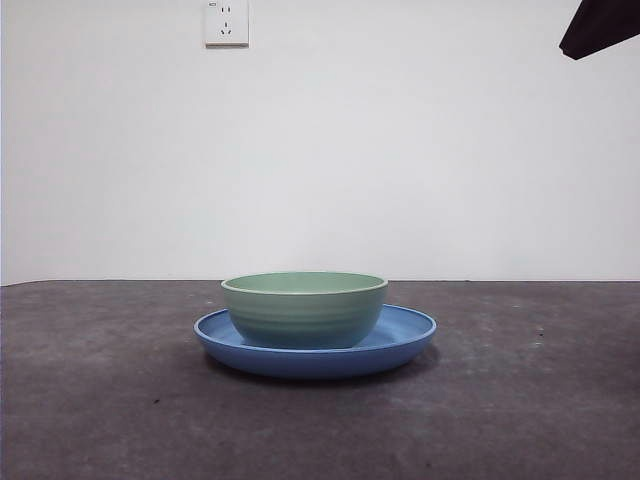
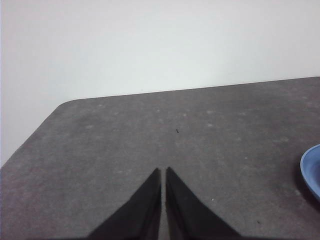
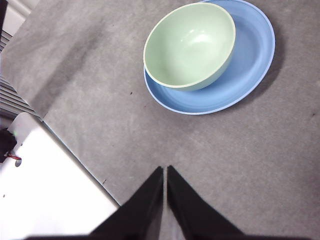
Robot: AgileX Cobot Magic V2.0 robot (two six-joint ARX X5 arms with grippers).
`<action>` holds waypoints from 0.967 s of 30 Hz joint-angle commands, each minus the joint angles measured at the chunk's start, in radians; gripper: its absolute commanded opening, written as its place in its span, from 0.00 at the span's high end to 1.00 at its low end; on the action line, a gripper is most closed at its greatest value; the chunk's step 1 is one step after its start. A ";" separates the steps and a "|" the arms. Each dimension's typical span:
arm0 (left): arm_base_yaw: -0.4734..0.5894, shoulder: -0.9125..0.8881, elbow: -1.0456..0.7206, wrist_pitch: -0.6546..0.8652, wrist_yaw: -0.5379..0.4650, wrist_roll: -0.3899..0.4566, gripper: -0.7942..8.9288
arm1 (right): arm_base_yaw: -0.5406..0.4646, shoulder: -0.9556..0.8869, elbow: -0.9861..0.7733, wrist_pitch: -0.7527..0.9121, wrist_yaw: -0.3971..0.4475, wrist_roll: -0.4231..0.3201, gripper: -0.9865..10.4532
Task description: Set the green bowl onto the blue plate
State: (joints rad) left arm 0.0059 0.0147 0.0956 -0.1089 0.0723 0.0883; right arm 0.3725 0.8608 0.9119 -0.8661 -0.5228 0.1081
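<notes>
The green bowl (image 1: 304,308) stands upright inside the blue plate (image 1: 410,335) at the middle of the table. From above, the green bowl (image 3: 190,45) sits toward one side of the blue plate (image 3: 250,65). My right gripper (image 3: 165,171) hangs high over the table, well back from the dishes, shut and holding nothing. Its arm shows only as a black tip (image 1: 598,28) at the front view's top right corner. My left gripper (image 2: 163,172) is shut over bare table, with just an edge of the blue plate (image 2: 311,170) beside it.
A dark grey table (image 1: 100,400) runs to a white wall with a power socket (image 1: 226,22). A white base plate (image 3: 45,200) lies off the table's edge in the right wrist view. The table's rounded corner (image 2: 65,107) shows in the left wrist view.
</notes>
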 commanded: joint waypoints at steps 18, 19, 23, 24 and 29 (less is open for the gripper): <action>0.001 -0.012 -0.084 -0.076 -0.005 -0.003 0.90 | 0.005 0.006 0.017 0.009 -0.001 -0.012 0.91; 0.001 -0.012 -0.084 -0.077 -0.005 -0.003 0.90 | 0.005 0.006 0.017 0.009 -0.001 -0.012 0.91; 0.001 -0.012 -0.084 -0.077 -0.005 -0.003 0.90 | 0.005 0.006 0.017 0.009 -0.001 -0.012 0.91; 0.001 -0.012 -0.084 -0.077 -0.005 -0.003 0.90 | 0.005 0.006 0.017 0.009 -0.001 -0.012 0.91; 0.001 -0.012 -0.084 -0.077 -0.005 -0.003 0.90 | 0.005 0.006 0.017 0.009 -0.001 -0.012 0.91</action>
State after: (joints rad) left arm 0.0059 0.0051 0.0322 -0.1783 0.0692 0.0879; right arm 0.3725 0.8608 0.9119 -0.8650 -0.5228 0.1081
